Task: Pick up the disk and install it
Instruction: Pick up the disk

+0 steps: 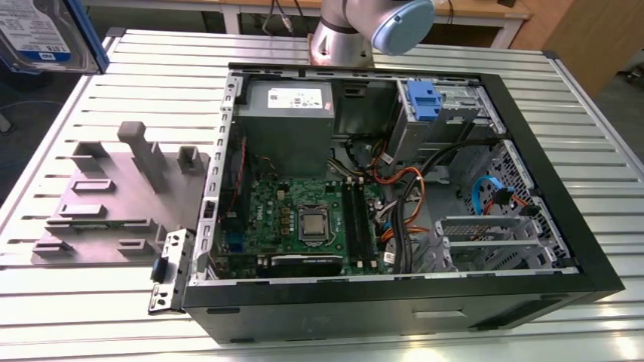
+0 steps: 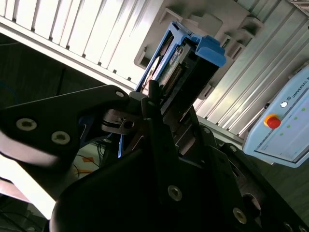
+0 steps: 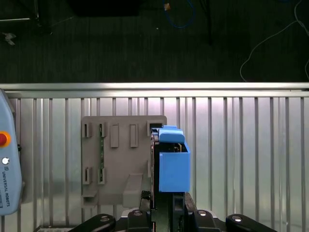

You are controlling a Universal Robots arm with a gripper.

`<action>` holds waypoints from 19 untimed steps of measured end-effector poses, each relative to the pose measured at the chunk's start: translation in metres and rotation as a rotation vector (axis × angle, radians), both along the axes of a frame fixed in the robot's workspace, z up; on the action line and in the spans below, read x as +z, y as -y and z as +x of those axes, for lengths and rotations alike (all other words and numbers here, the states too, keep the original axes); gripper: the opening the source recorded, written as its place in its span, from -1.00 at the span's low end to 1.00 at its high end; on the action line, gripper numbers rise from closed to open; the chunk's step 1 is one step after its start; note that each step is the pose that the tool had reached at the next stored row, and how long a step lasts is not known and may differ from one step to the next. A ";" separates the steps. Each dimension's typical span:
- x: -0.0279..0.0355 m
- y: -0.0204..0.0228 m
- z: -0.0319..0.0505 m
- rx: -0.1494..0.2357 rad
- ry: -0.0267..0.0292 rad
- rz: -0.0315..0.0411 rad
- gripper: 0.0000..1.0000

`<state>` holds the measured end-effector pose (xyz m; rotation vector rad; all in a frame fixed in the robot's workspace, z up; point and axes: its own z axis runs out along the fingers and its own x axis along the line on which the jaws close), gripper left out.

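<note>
The disk (image 3: 171,162) is a silver hard drive in a blue plastic carrier. My gripper (image 3: 164,199) is shut on its edge and holds it upright, high above the grey slotted fixture (image 3: 116,159). In the second wrist view the disk (image 2: 179,67) stands out from between the black fingers (image 2: 153,99), its connector end and blue rail end pointing away. In the exterior view the disk (image 1: 41,34) shows large at the upper left corner, label side facing the camera, well away from the open computer case (image 1: 563,226).
The case lies open on the slatted metal table (image 1: 604,151), with a grey power-supply box (image 1: 286,113), a motherboard (image 1: 302,219) and a metal drive cage with a blue latch (image 1: 423,102). The grey fixture (image 1: 111,204) sits to the case's left in the exterior view. A teach pendant (image 3: 7,164) lies on the table.
</note>
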<state>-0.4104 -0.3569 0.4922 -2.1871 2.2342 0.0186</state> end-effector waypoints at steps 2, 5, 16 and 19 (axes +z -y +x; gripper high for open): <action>0.0000 0.0000 0.0000 0.000 0.0002 0.0002 -0.30; 0.0005 0.0000 0.0000 0.000 0.0001 0.0000 -0.30; 0.0059 0.0000 0.0000 0.000 0.0001 0.0000 -0.30; 0.0082 0.0000 0.0000 0.000 0.0001 0.0000 -0.30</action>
